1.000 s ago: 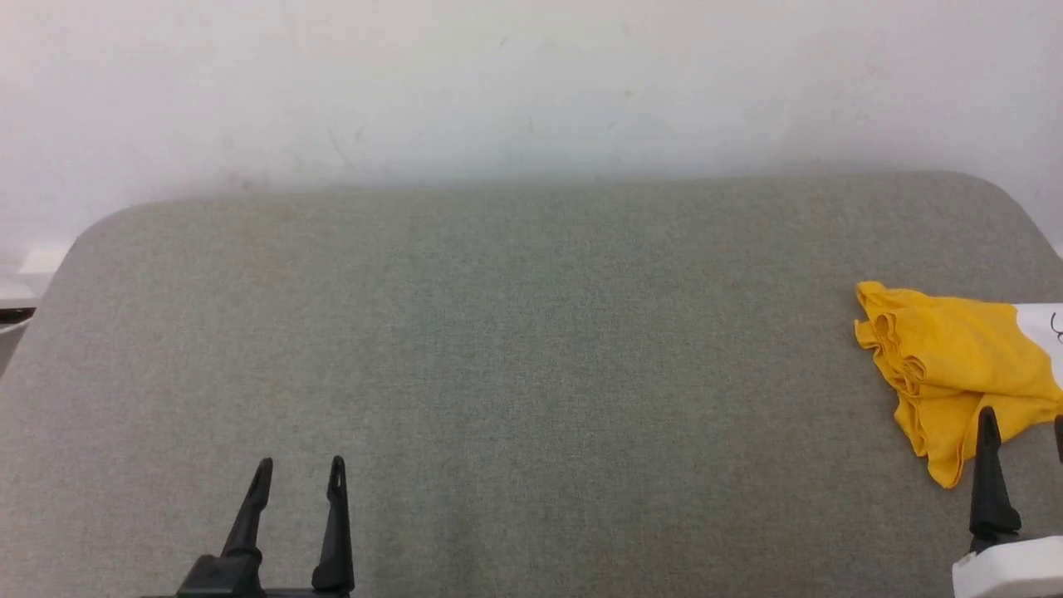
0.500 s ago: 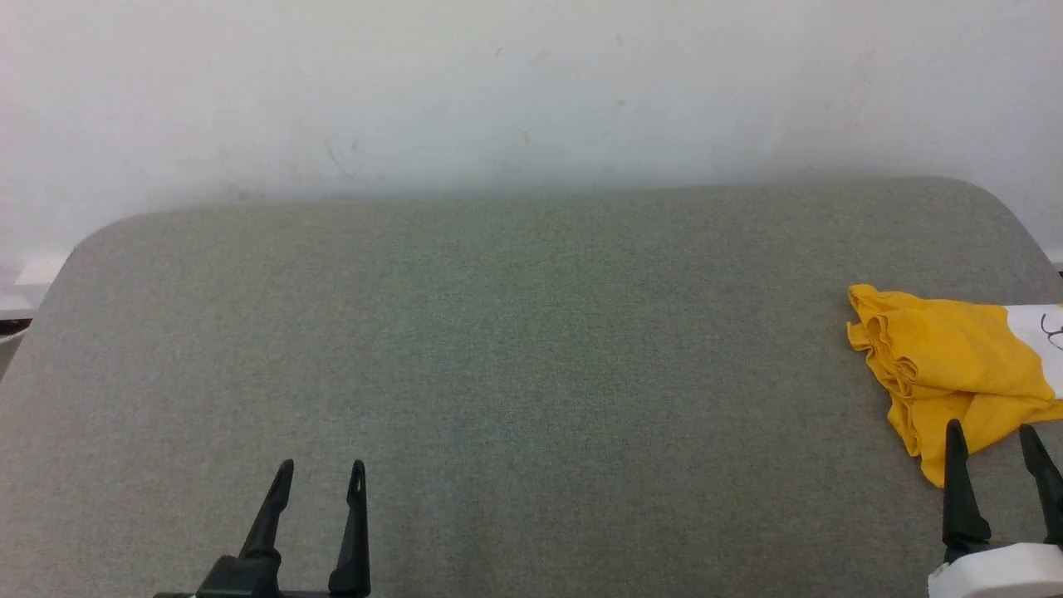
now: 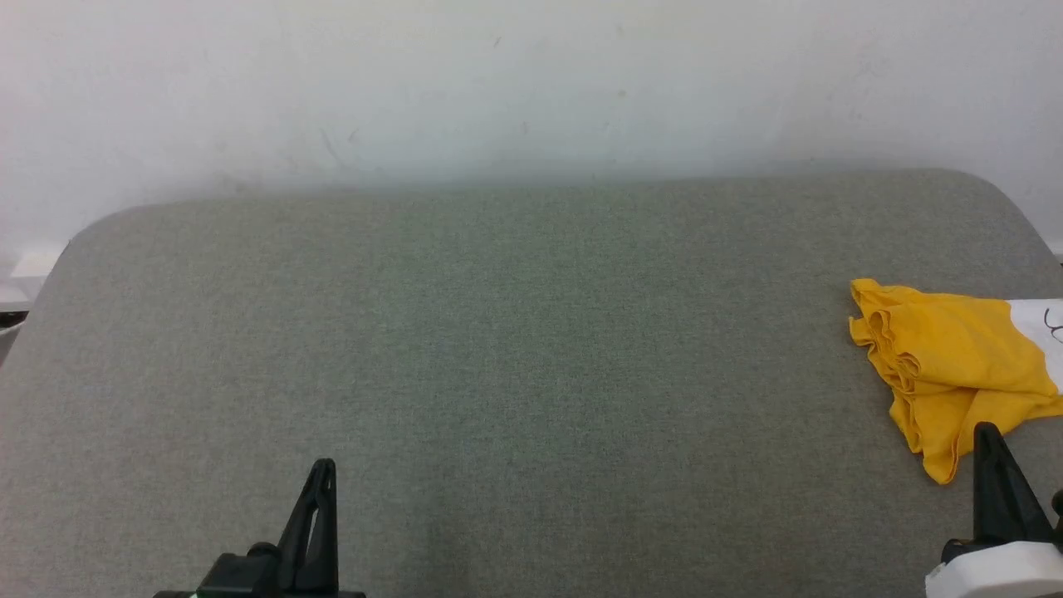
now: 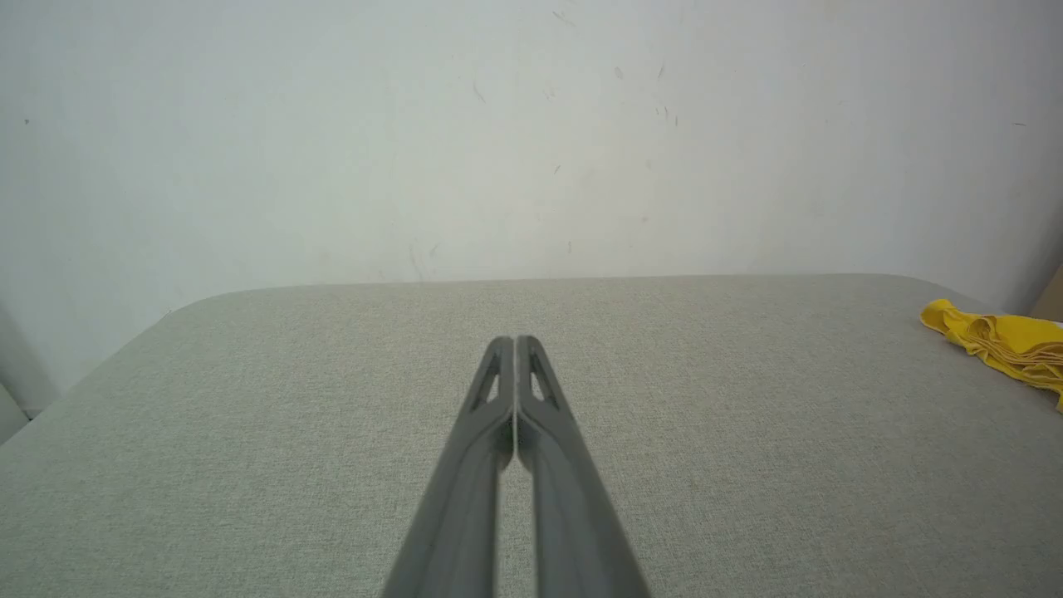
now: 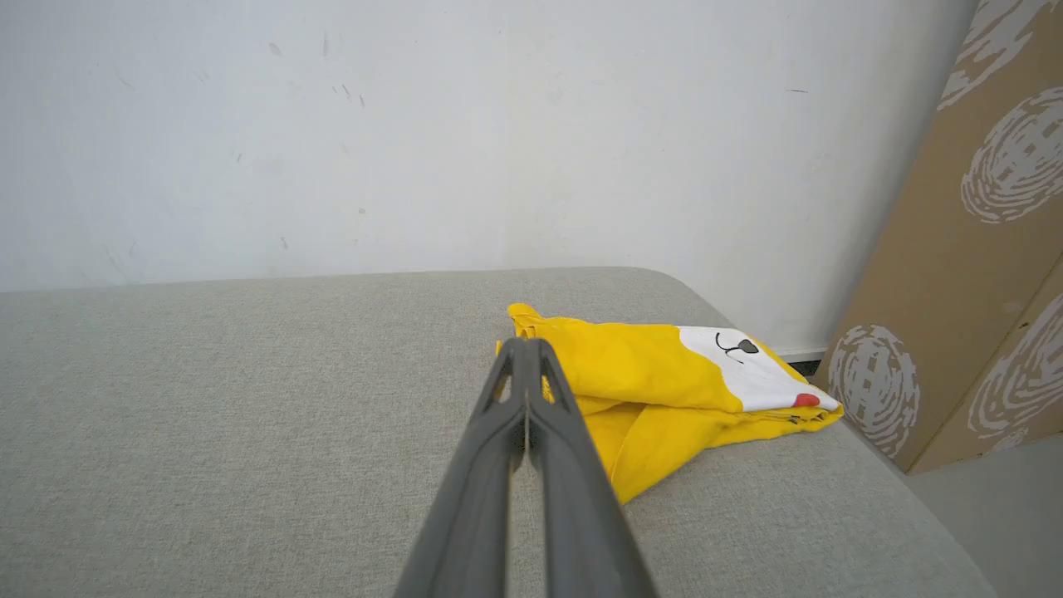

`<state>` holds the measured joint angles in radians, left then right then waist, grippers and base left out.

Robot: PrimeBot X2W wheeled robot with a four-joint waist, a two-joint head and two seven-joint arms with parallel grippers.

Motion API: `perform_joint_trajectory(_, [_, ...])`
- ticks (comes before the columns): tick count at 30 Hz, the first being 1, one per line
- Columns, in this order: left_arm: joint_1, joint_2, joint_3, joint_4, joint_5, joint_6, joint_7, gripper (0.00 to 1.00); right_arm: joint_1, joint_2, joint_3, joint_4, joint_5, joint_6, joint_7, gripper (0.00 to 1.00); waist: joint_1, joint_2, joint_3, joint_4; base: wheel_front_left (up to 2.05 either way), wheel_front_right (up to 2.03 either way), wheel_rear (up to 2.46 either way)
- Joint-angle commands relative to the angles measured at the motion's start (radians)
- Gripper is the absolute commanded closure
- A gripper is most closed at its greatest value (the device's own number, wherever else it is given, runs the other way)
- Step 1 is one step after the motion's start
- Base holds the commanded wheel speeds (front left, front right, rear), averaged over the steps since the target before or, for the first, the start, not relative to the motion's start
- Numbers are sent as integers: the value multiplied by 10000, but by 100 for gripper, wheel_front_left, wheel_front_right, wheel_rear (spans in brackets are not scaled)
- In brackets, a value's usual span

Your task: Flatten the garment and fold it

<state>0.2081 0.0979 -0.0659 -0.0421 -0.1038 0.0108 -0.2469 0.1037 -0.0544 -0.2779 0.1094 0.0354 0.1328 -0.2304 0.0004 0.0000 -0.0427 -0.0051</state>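
- Head view: shirt [image 3: 955,374] is seen bunched at the far right of the counter [image 3: 531,374], partly cut off by the frame edge. Its long axis is judged to run left-right.
- Head view: right hand [image 3: 988,436] is seen at the lower right, fingers pressed together with nothing gripped. Its tip is lined up with the shirt's near hem but held well above it, not touching.
- Head view: left hand [image 3: 324,469] is seen at the lower left, also pinched together and empty. It is well apart from the shirt, with bare counter between.
- Left wrist view: left hand [image 4: 515,342] is shown with fingers fully together. Shirt [image 4: 1005,340] is glimpsed only at the far right edge, well off this hand's line.
- Right wrist view: right hand [image 5: 525,345] is shown with fingers together and empty. Shirt [image 5: 648,374] is found just ahead and to the right of the tips, with a white printed patch [image 5: 747,374] at its far end near the counter edge.
- Judgement: the right arm is clearly the nearer. Its fingers would need to be parted before any hem can be taken and drawn toward the counter's middle.
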Motion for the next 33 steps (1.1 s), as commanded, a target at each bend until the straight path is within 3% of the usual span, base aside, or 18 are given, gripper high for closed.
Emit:
perform_joint_trajectory(1, [-95, -21, 28, 20, 48, -5, 36, 100, -50, 4, 94, -47, -17, -1, 37, 100, -1, 0, 5, 1, 0, 0, 0])
perform_joint_trajectory(33, [-612, -139, 192, 124, 305, -32, 669, 100, -306, 14, 793, -319, -105, -6, 627, 100, -1, 0, 115, 14, 0, 0, 0])
